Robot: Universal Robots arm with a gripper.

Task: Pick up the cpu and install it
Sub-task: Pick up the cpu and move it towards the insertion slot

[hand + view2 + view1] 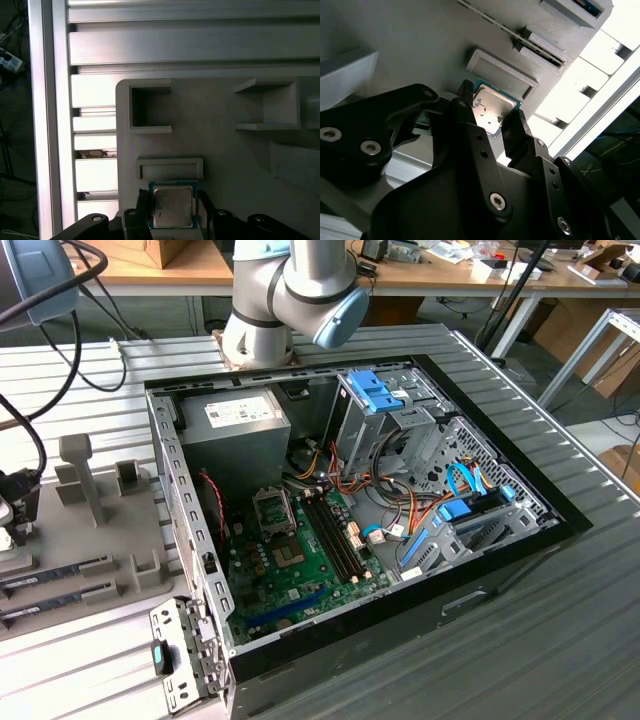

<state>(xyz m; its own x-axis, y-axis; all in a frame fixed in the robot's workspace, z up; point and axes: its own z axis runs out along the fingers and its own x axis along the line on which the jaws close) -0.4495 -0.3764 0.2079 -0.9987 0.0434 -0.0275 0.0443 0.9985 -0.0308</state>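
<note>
The cpu point(494, 104) is a small square chip with a pale silvery top and a green rim. It sits between my two black fingers, one finger point(465, 97) on one edge and the other against the opposite edge. My gripper point(491, 109) is shut on it just above the grey fixture plate point(410, 45), in front of a shallow rectangular pocket point(502, 67). In the first wrist view the cpu point(172, 206) shows the same way, in my gripper point(174, 202) by the pocket point(170, 169). In the exterior view, the grey fixture plate point(110, 540) lies at the left.
An open computer case point(500, 540) lies in the middle of the ribbed metal table point(560, 640). Inside are a green motherboard point(300, 570) with a square socket point(273, 508), a power supply box point(235, 425) and bundled cables. Memory sticks point(60, 575) rest in the fixture. The arm's base point(265, 335) stands behind the case.
</note>
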